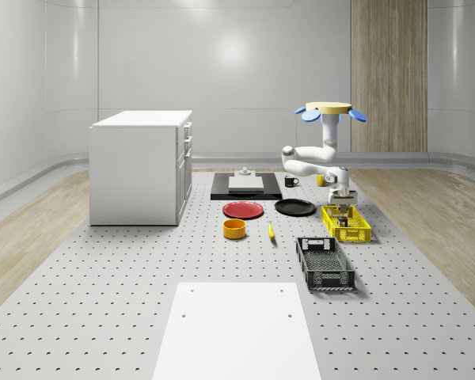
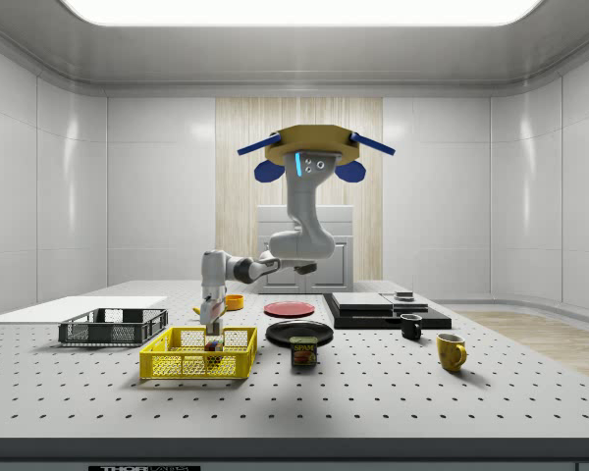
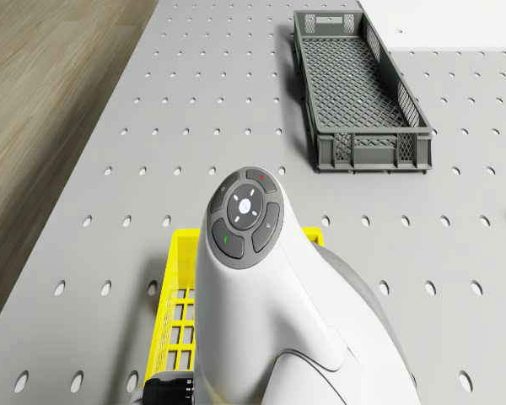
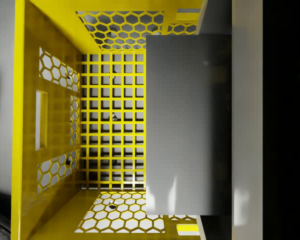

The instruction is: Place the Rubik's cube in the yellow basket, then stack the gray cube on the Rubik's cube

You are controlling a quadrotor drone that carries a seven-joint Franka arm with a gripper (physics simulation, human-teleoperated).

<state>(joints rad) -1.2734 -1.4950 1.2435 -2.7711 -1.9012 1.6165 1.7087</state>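
The yellow basket [image 1: 352,235] is sitting on the table [image 1: 103,301], toward the whole-scene view's right. The drone [image 2: 314,147] is hovering above the table just behind the basket, and its arm is reaching forward and down, so that the hand [image 2: 214,329] is hanging inside the basket's walls.

The gray cube [image 4: 187,130] is showing in the wrist view as a broad, plain gray face with no marking. It is lying close under the camera and is covering one side of the basket's gridded floor. Whether the hand is gripping it or has let it go, I cannot tell; so near the camera, it is probably being carried or just being set down.

Directly under the hand, the side view is showing a small dark object [image 2: 213,345] low in the basket. That is most likely the Rubik's cube, though its coloured faces are too small to make out.

Judging by this, the first step is looking done and the stacking is under way: the gray cube is arriving over the Rubik's cube. Settling it squarely and releasing it may be what is remaining.
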